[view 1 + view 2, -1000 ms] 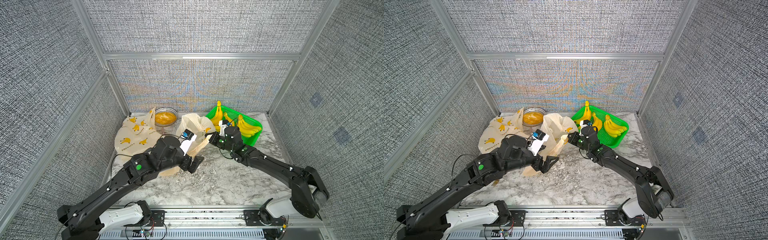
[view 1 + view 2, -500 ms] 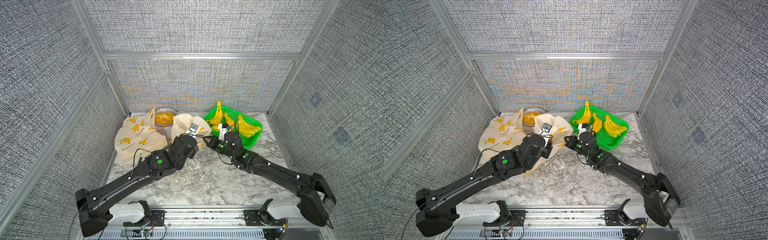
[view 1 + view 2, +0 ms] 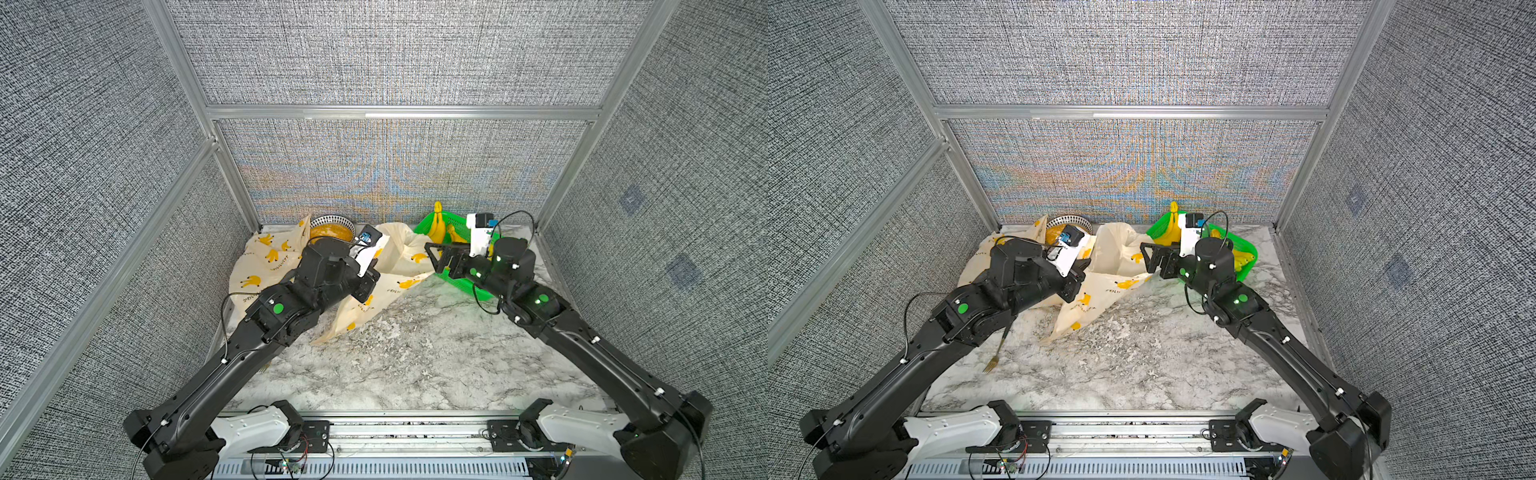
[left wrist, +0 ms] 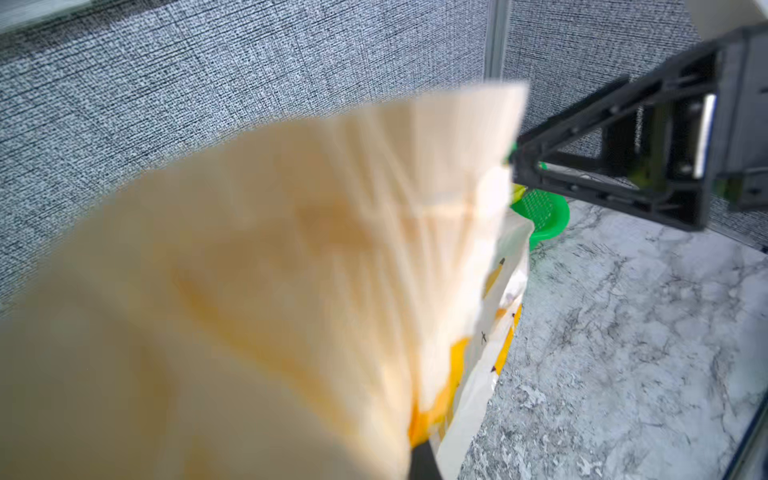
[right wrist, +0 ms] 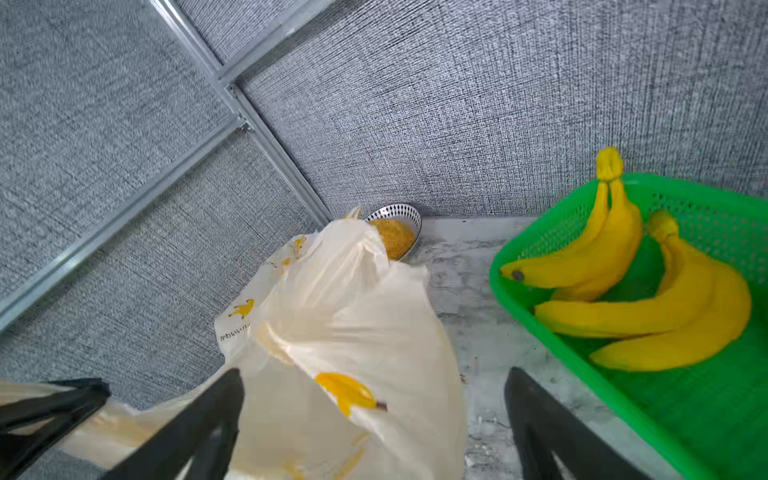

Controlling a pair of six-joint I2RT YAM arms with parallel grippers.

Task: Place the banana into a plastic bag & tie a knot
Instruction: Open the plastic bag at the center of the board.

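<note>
- The left gripper [image 4: 420, 459] is clamped on a gathered fold of the cream banana-print plastic bag [image 3: 399, 253]. It holds that side up off the marble tabletop [image 3: 415, 353], and the rest of the bag sags down to the surface.
- The right gripper [image 5: 374, 378] has its fingers spread wide and grips nothing. It hovers between the bag and the green basket [image 5: 702, 199].
- Three bunches of bananas [image 5: 623, 266] lie in the basket, just beside the bag, and neither arm touches them.
- I cannot tell whether any fruit is already inside the bag. The yellow on it looks like print.
- As I judge it, the bag is only being held for opening. Picking a banana, loading it and tying the knot all remain.
- A second printed bag [image 3: 262, 262] lies flat near a bowl [image 3: 332, 226].
</note>
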